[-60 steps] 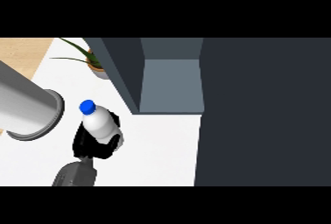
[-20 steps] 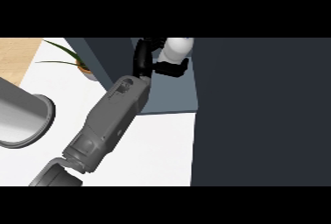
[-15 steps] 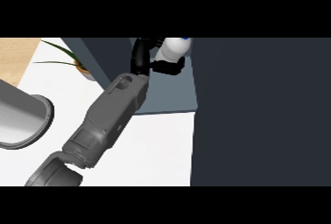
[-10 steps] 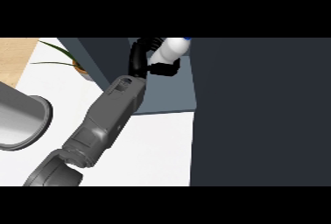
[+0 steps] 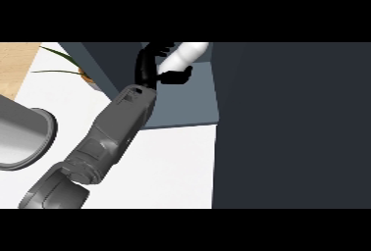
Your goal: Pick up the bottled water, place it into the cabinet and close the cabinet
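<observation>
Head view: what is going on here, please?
The left hand is curled round the bottle and holds it tilted inside the open cabinet, with the arm stretched in from the counter. Whether the bottle rests on the shelf cannot be told. The cabinet is not yet closed.

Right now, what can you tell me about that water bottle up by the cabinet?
The bottled water shows as a plain white, smooth cylinder, tilted with its upper end leaning right and cut off at the view's top, so no cap shows. The robot's black left hand curls round its lower part. It hangs inside the open cabinet, above its grey-blue floor.
</observation>
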